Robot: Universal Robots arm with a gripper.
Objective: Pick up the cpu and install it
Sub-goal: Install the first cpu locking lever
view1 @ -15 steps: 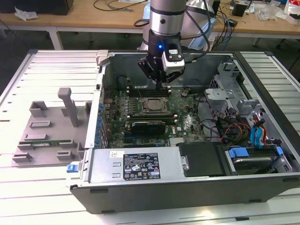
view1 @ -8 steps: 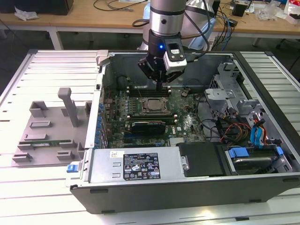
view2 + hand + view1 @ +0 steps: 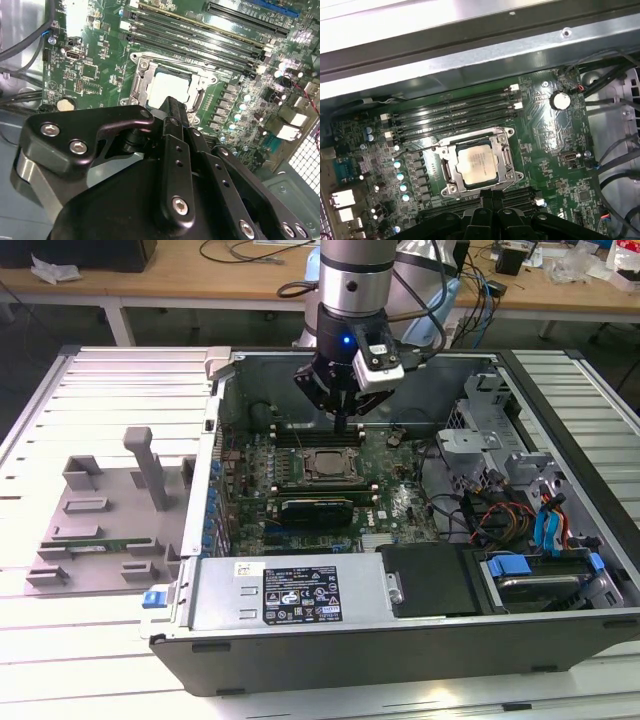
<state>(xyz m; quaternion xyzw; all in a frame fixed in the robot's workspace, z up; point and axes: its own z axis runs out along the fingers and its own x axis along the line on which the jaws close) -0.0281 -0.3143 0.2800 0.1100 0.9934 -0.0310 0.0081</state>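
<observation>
The cpu (image 3: 328, 462) lies flat inside the silver socket frame (image 3: 305, 472) on the green motherboard (image 3: 400, 505), silver top plate facing up. Both wrist views show the cpu (image 3: 167, 86) (image 3: 477, 165) seated within the frame (image 3: 508, 161), with the metal bracket around its edges. My gripper (image 3: 346, 427) hangs above the socket. Its fingers (image 3: 489, 200) are pressed together with nothing between them, and the tips (image 3: 172, 102) are well up over the cpu without visibly touching it.
The motherboard sits in an open computer case (image 3: 215, 430) with tall walls. Black memory slots (image 3: 455, 112) run beside the socket. Power supply (image 3: 290, 590), drive bay (image 3: 535, 570) and loose cables (image 3: 500, 515) crowd the near and right sides. A grey tray (image 3: 100, 510) holds a green memory stick (image 3: 95, 543).
</observation>
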